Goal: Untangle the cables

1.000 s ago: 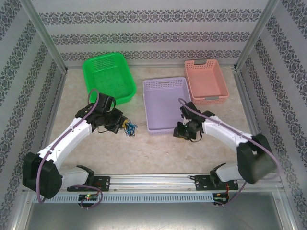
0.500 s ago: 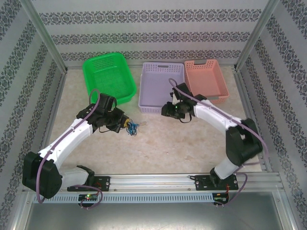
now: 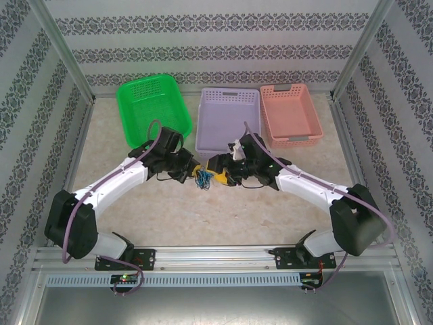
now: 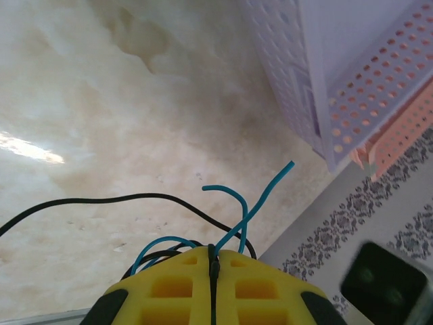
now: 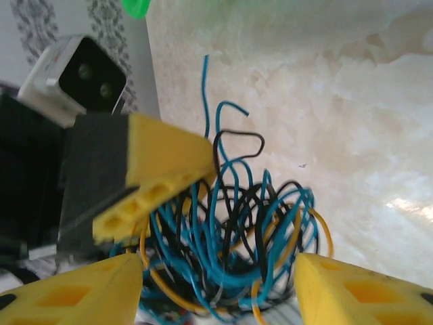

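So, the cables [image 3: 203, 179] were a small bunch of blue-green, black and orange wires. They hung over the middle of the surface [image 3: 270, 217], just in front of the purple basket [image 3: 230, 96]. The bunch did not touch the surface but hung well above it.

My left gripper [image 4: 213, 284] was shut tight on them. In its wrist view a few strands came out from between its yellow fingers [image 4: 172, 284]. My right gripper [image 5: 220, 288] was open, with one finger on each side of the bunch, and it had hold of nothing. The two grippers were nose to nose, very near each other.

I judged that the step was to take a second hold with the right one and then pull the bunch apart. To do that well, I thought it should not bite the whole bunch. It should close on one or two wires at the outer edge, away from the left hold. Then it should pull slowly to the right while the left one gripped hard. A quick tug could make a knot tighter, or slip the wires out of the left gripper.
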